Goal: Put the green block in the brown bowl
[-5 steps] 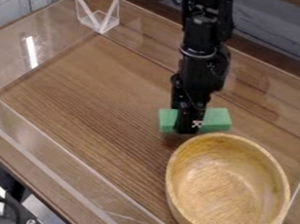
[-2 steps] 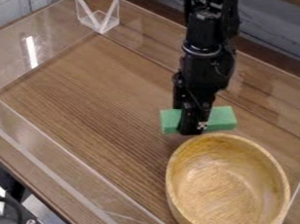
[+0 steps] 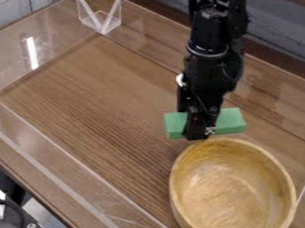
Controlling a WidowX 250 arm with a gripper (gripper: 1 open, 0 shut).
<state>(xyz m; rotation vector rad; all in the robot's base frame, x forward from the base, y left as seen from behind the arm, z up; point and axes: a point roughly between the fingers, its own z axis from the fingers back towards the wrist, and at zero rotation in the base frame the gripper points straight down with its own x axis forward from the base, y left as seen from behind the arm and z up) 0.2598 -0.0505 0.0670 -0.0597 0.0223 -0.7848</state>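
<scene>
The green block (image 3: 225,121) is a small flat bright green bar, held a little above the wooden table just behind the far rim of the brown bowl. My gripper (image 3: 194,127) points straight down from the black arm and is shut on the block's middle, hiding part of it. The brown bowl (image 3: 285,179) is a large shallow wooden bowl at the front right, with nothing inside. The block's near edge hangs close to the bowl's rim without touching it.
Clear acrylic walls (image 3: 34,141) fence the wooden table on the left and front. A clear acrylic stand (image 3: 100,15) sits at the back left. Bare wood (image 3: 104,82) stretches left of the arm.
The gripper has lifted the green block slightly and carried it a little to the right, toward the bowl's rim. The bowl has not moved.
</scene>
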